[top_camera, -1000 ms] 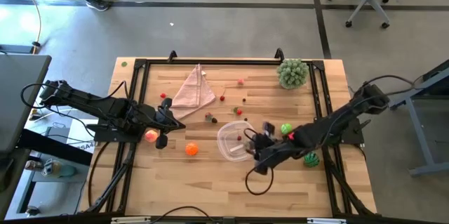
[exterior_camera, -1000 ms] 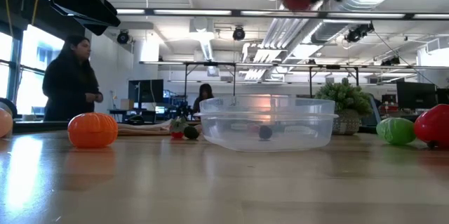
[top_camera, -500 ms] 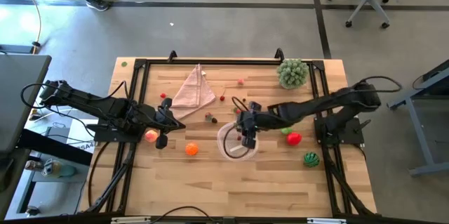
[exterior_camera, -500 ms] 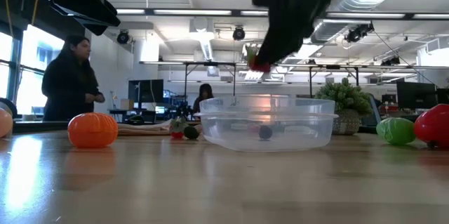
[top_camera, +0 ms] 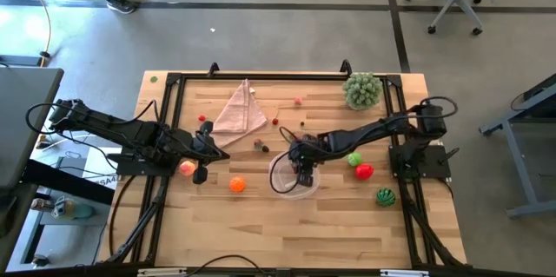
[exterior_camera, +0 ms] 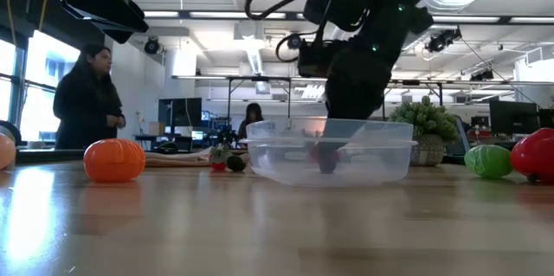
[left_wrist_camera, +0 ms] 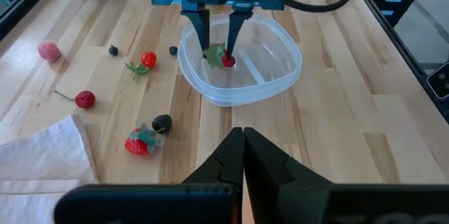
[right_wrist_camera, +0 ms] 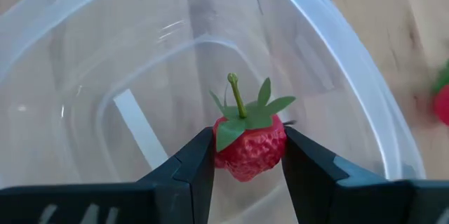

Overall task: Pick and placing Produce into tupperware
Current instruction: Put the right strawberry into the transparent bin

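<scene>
My right gripper point(right_wrist_camera: 249, 155) reaches down inside the clear tupperware point(top_camera: 276, 182) at the table's middle, shut on a small red strawberry point(right_wrist_camera: 250, 147) with a green leafy cap. The left wrist view shows the same gripper point(left_wrist_camera: 219, 57) and the strawberry point(left_wrist_camera: 227, 60) within the tub's rim point(left_wrist_camera: 210, 97). My left gripper point(left_wrist_camera: 243, 147) waits shut at the table's left point(top_camera: 217, 153), with a pink peach point(top_camera: 187, 168) beside it. An orange point(top_camera: 237, 185), a green apple point(top_camera: 354, 159), a red apple point(top_camera: 364, 171) and a striped melon point(top_camera: 385, 196) rest on the table. My right gripper pinches the strawberry's red body by its two sides point(right_wrist_camera: 280, 143) between its two fingers. The fingers point(left_wrist_camera: 205, 38) come from above, slanting in from the table's right. The leafy cap and stem point(right_wrist_camera: 238, 101) stick out free of the fingers. Whether the berry touches the tub's floor I cannot tell.
A folded pink cloth point(top_camera: 239, 112) lies at the far left and a bushy plant point(top_camera: 362, 90) stands at the far right. Another strawberry point(left_wrist_camera: 138, 142), a dark berry point(left_wrist_camera: 162, 122) and small red berries point(left_wrist_camera: 85, 99) lie between cloth and tub. A person point(exterior_camera: 86, 94) stands beyond the table.
My right gripper, still shut on the strawberry, has swung from the tub's near right side to over the tub. It has then dropped from well above the rim down into the tub, tipping more steeply downward.
</scene>
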